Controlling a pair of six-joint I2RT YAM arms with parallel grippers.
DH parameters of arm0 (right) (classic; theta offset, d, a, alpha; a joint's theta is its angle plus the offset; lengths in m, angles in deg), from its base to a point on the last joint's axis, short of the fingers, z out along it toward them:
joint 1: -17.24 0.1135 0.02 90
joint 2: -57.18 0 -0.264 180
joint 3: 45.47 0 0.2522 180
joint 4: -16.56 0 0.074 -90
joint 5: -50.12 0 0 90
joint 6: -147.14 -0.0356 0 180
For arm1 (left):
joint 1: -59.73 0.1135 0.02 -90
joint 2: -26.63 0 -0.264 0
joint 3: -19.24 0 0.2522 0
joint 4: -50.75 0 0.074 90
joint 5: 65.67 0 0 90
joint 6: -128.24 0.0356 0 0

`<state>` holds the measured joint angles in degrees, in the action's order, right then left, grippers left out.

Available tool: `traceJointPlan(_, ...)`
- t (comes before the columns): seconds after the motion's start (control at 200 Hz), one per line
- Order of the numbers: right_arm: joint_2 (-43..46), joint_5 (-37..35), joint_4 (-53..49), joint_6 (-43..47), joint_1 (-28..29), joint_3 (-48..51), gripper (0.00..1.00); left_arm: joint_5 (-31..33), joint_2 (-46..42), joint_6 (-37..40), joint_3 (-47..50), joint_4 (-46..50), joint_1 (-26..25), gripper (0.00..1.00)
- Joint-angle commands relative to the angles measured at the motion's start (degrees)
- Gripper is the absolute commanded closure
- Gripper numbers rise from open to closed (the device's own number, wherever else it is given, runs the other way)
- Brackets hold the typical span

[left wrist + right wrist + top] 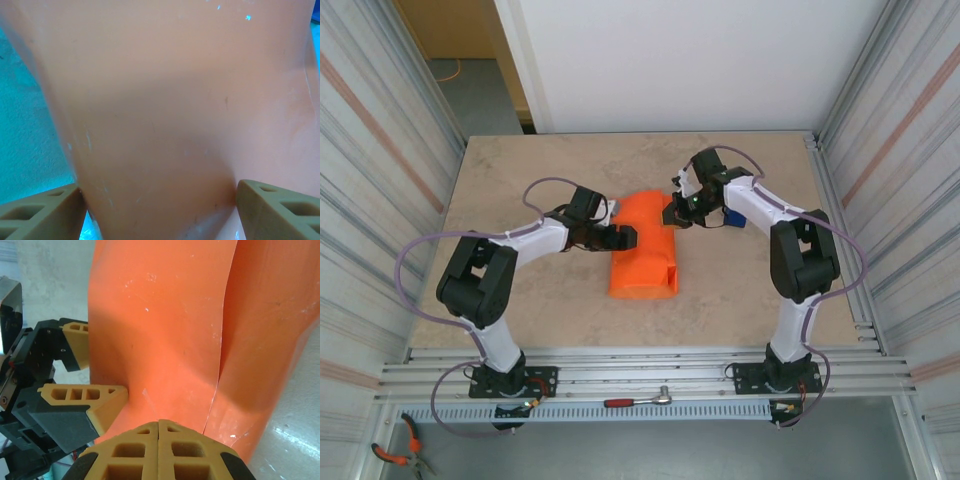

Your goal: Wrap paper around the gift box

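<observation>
A: Where does the paper lie?
B: At the middle of the tan table (520, 300). The orange paper (645, 250) is folded into a humped bundle. The gift box is hidden, perhaps under it.
A: And the arms?
B: The left gripper (618, 238) is at the bundle's left side, jaws spread wide, a fingertip (117, 392) touching the paper. The right gripper (159, 424) is at the far right corner, jaws clenched together against the sheet.
A: Anything smaller?
B: A red-handled ratchet (638, 401) lies on the near rail.
</observation>
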<state>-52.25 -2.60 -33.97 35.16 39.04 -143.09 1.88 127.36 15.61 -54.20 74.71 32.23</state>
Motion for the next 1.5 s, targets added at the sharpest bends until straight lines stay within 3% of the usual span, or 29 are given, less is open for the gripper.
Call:
traceJointPlan(0.0,-1.42,-1.12,-2.39,1.73,0.42,-1.93,1.0,2.88,3.36,2.07,1.0,5.01,-1.19,0.22)
traceJointPlan(0.225,-3.53,-4.36,-3.01,2.83,1.04,-2.19,1.0,3.03,3.33,2.12,1.06,5.1,-1.23,0.22)
traceJointPlan(0.466,-5.37,-16.84,-7.11,6.41,4.31,-3.13,1.0,3.14,3.36,2.13,0.97,5.15,-1.23,0.22)
traceJointPlan(0.531,-4.65,-18.63,-7.24,6.27,5.02,-3.16,0.93,3.13,3.4,2.07,1.01,5.18,-1.23,0.22)
traceJointPlan(0.712,-2.28,-19.16,-6.91,4.86,5.18,-4.19,0.83,3.2,3.4,2.07,1.14,5.2,-1.23,0.22)
traceJointPlan(1.493,-0.05,-19.95,-7.17,3.78,5.1,-5.29,0.56,3.47,3.33,2.02,1.09,5.51,-1.31,0.22)
